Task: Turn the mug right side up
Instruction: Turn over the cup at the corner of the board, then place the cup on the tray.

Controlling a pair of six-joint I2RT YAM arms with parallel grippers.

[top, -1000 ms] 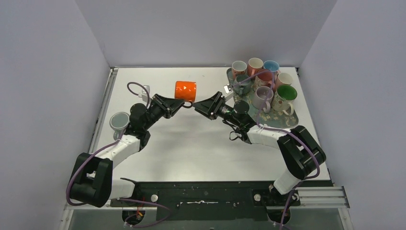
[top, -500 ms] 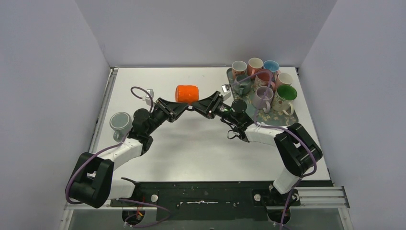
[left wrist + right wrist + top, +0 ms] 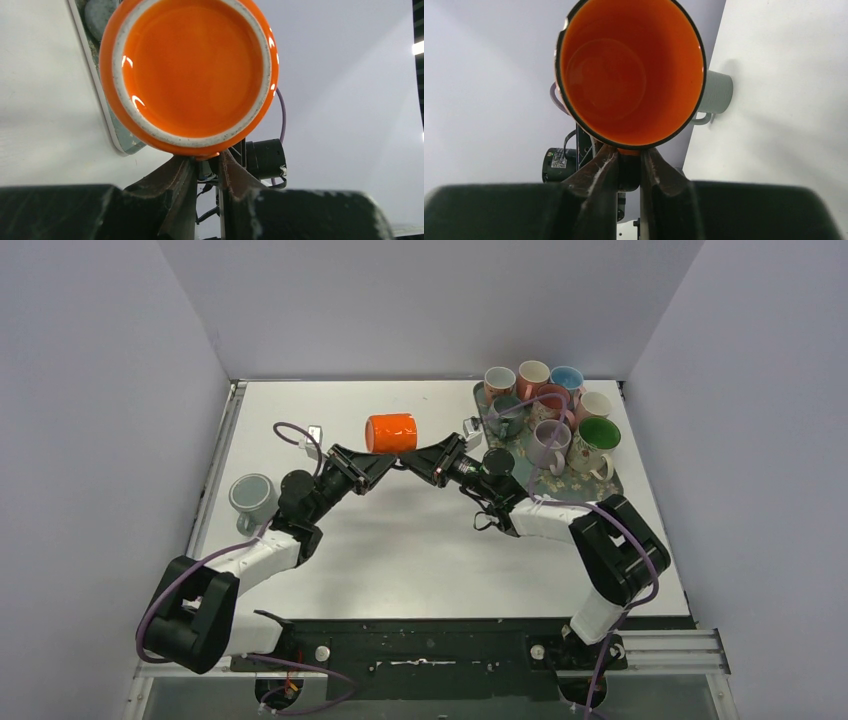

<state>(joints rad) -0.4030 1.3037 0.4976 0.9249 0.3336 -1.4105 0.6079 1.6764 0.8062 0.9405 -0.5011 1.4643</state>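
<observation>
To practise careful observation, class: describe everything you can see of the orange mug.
Glossy orange mug, ceramic by its look, with a dark rim and a pale unglazed ring under the base. It is empty and turned sideways at the far middle of the table, mouth toward the right gripper, base toward the left gripper. Both pinch its near side.

No legible text in any view, small white sticker (image 3: 556, 159) on black housing (image 3: 555, 169), print too tiny

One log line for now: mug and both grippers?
orange mug: on its side | left gripper: shut on orange mug | right gripper: shut on orange mug | status: not yet upright
</observation>
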